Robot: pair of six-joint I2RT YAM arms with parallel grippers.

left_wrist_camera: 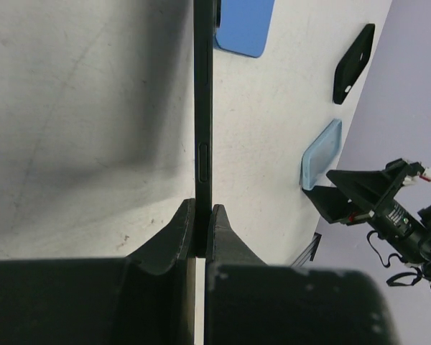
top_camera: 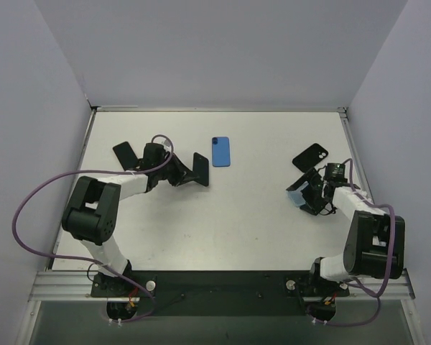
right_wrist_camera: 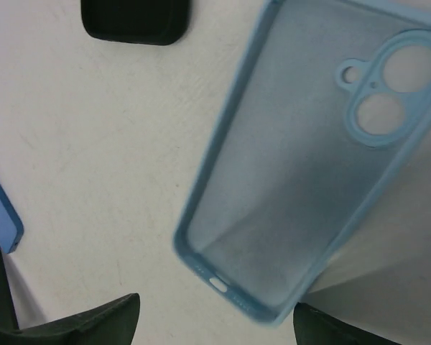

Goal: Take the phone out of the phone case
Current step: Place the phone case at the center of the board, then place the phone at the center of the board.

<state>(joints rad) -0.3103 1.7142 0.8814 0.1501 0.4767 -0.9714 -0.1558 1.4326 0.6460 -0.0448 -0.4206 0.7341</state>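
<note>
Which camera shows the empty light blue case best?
The right wrist view: the light blue case fills it, inside and camera cutouts clear. The top view shows only a small patch, the left wrist view a distant sliver.

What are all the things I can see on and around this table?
black phone: one, black, held on edge in the left gripper.
light blue case: one, translucent pale blue, empty, just beyond the right gripper.
black case: one, black, far right of the table.
blue phone or case: one, deep blue, lying flat at the far middle; I cannot tell which it is.
black flat piece: one, black, far left, behind the left arm.
table: one, white.
cables: two, purple, one looping off each arm.
left gripper: one, black, shut on the phone.
right gripper: one, black, open.
</note>
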